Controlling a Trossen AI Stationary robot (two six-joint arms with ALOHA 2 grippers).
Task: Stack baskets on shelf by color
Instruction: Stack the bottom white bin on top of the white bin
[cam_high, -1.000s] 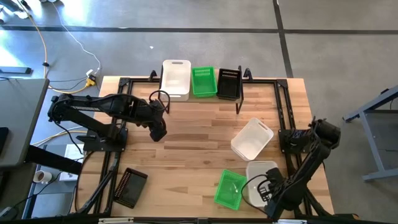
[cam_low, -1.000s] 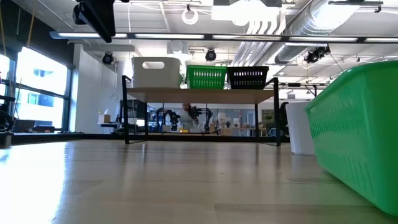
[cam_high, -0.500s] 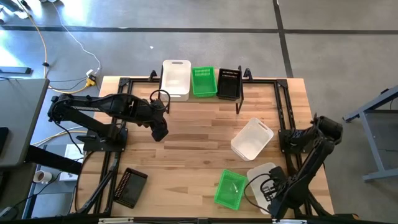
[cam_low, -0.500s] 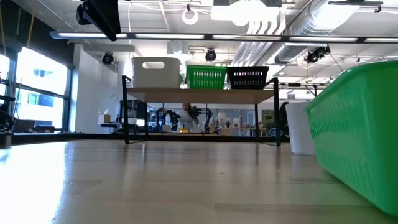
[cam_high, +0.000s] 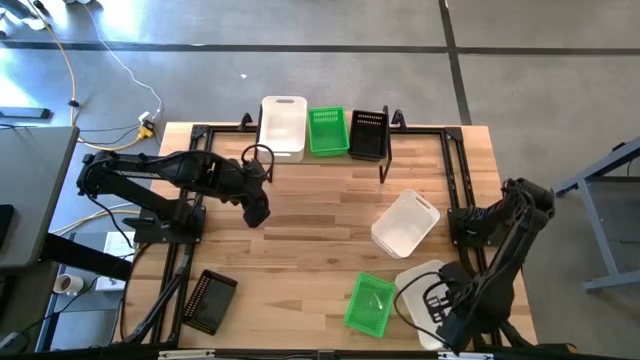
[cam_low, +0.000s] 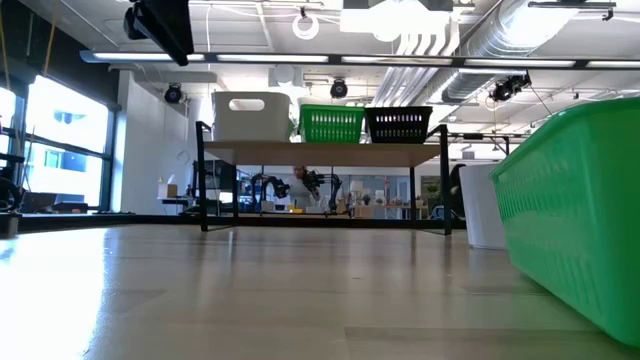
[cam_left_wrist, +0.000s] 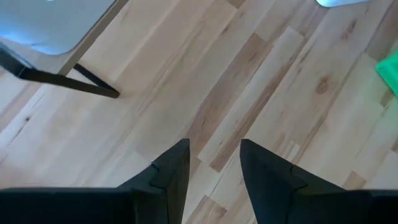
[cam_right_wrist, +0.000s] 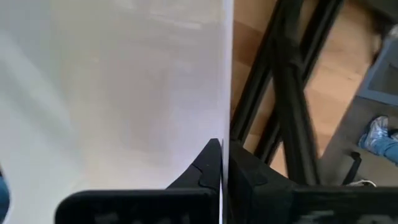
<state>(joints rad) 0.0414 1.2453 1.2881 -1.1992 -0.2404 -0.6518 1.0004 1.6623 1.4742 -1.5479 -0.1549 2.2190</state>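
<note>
The wooden table (cam_high: 310, 235) carries a low shelf (cam_high: 330, 158) at its far edge, and on the shelf stand a white basket (cam_high: 283, 125), a green basket (cam_high: 327, 131) and a black basket (cam_high: 368, 133) side by side. On the table itself lie another white basket (cam_high: 405, 223), a second green basket (cam_high: 370, 303) near the front edge, a third white basket (cam_high: 418, 285) at the front right corner, and a second black basket (cam_high: 207, 300) at the front left edge.

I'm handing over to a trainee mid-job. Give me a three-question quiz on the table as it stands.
1. True or false: the shelf carries one white, one green and one black basket.
2. What is the right hand shut on?
A. the green basket on the table
B. the rim of a white basket
C. a shelf leg
3. Where does the loose black basket lie?

Key:
1. True.
2. B: the white basket at the near right corner.
3. At the near left edge of the table, beside the frame.
</note>
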